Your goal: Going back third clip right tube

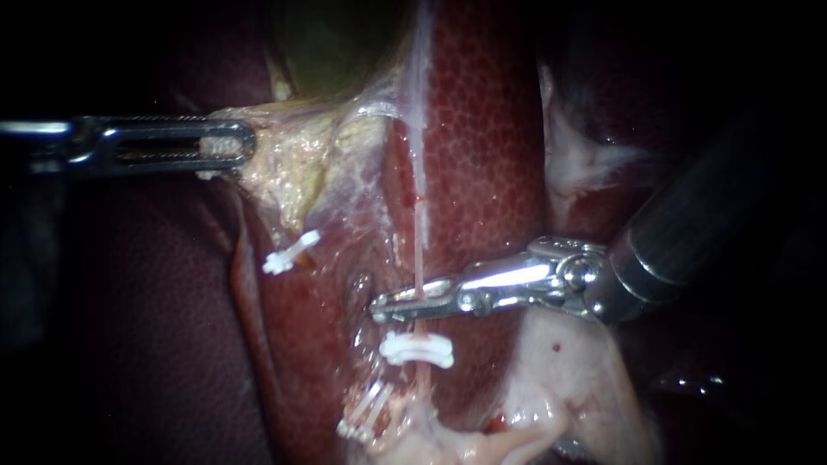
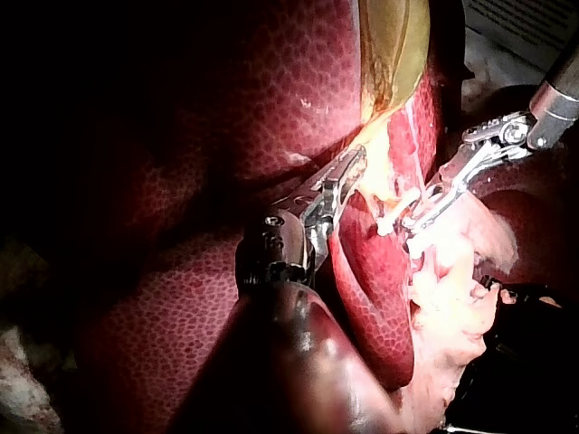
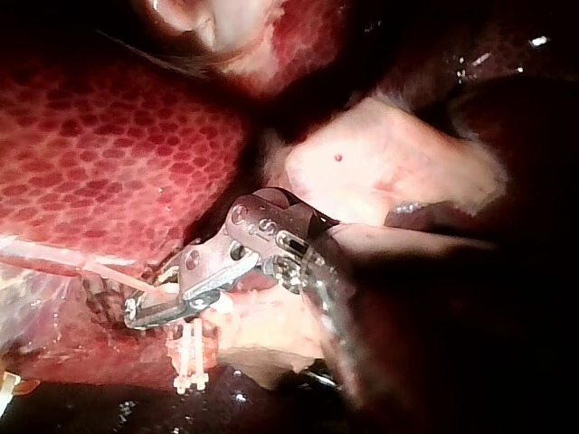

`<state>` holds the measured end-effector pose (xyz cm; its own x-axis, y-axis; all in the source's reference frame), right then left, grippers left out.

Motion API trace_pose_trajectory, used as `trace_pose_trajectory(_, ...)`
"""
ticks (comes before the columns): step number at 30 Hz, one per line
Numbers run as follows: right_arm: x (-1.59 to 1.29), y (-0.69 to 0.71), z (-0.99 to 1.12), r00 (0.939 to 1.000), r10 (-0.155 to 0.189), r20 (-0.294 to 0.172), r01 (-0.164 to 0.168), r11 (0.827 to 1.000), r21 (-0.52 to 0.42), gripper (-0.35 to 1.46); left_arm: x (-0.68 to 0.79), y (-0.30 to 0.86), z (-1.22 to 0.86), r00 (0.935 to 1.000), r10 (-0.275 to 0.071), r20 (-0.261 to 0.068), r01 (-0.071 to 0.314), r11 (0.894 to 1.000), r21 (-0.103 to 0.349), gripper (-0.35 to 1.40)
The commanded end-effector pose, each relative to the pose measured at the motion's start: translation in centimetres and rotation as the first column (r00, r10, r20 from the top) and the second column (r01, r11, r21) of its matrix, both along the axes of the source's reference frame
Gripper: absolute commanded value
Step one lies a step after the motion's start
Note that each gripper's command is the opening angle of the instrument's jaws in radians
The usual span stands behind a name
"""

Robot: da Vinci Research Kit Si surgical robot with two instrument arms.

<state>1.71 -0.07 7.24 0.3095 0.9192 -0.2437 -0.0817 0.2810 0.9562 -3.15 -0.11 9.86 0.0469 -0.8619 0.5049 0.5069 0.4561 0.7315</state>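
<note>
Reaching in from the right, my right instrument (image 1: 389,307) lies across the right tube (image 1: 419,250), a thin pink strand stretched down over the liver (image 1: 482,146); its jaws are closed, the tips meeting, with the tube clamped between them; just below them a white clip (image 1: 417,350) sits across the same tube; a pair of clips (image 1: 366,413) lies lower still, and a single clip (image 1: 291,252) sits off toward the left instrument (image 1: 241,145), whose jaws are closed on yellowish tissue (image 1: 284,164). The endoscope view gives only a dim edge of the gallbladder (image 2: 393,45); the left wrist view shows it plainly, yellow-green, ahead of its own jaws; the right wrist view shows the paired clips side by side directly under its jaws.
</note>
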Motion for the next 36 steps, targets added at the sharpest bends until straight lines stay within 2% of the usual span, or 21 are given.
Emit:
trace_pose_trajectory(1,0.00,0.00,0.00,1.0000,-0.001,-0.001,0.001,1.000,-0.005,-0.35,0.00,0.00,0.00,1.0000,0.000,0.000,0.000,1.000,0.000,-0.35)
trace_pose_trajectory(8,0.00,0.05,-0.04,0.9998,-0.014,-0.012,0.013,0.999,-0.052,-0.35,0.00,0.00,0.00,1.0000,0.000,0.000,0.000,1.000,0.000,-0.35)
trace_pose_trajectory(12,0.03,0.06,-0.04,0.9989,-0.026,-0.040,0.020,0.991,-0.129,0.07,-0.01,0.00,0.00,1.0000,0.000,0.000,0.000,1.000,0.000,-0.35)
trace_pose_trajectory(17,0.11,0.07,-0.03,0.9980,-0.029,-0.056,0.018,0.981,-0.191,0.46,0.00,0.00,0.00,1.0000,0.000,0.000,0.000,1.000,0.000,-0.35)
trace_pose_trajectory(20,0.15,0.08,-0.02,0.9992,0.023,-0.034,-0.031,0.961,-0.274,0.58,0.00,-0.01,0.00,1.0000,0.000,0.000,0.000,1.000,0.000,-0.35)
trace_pose_trajectory(21,0.15,0.09,-0.01,0.9989,0.043,-0.020,-0.047,0.953,-0.299,0.60,0.00,-0.01,0.00,1.0000,0.000,0.000,0.000,1.000,0.000,-0.35)
trace_pose_trajectory(22,0.14,0.10,0.00,0.9989,0.042,-0.020,-0.046,0.942,-0.333,0.60,0.00,-0.01,0.00,1.0000,0.000,0.000,0.000,1.000,0.000,-0.35)
trace_pose_trajectory(26,0.08,0.14,0.03,0.9990,0.040,-0.017,-0.044,0.925,-0.378,0.60,0.00,-0.01,0.01,1.0000,0.000,0.000,0.000,1.000,0.000,-0.35)
trace_pose_trajectory(31,-0.03,0.19,0.05,0.9994,0.020,-0.026,-0.030,0.908,-0.418,0.60,0.00,-0.01,0.01,1.0000,0.002,0.001,-0.002,1.000,0.000,-0.35)
trace_pose_trajectory(36,-0.15,0.20,-0.01,0.9994,0.006,-0.035,-0.021,0.900,-0.435,0.60,0.00,-0.02,0.01,1.0000,0.002,0.001,-0.002,1.000,0.000,-0.35)
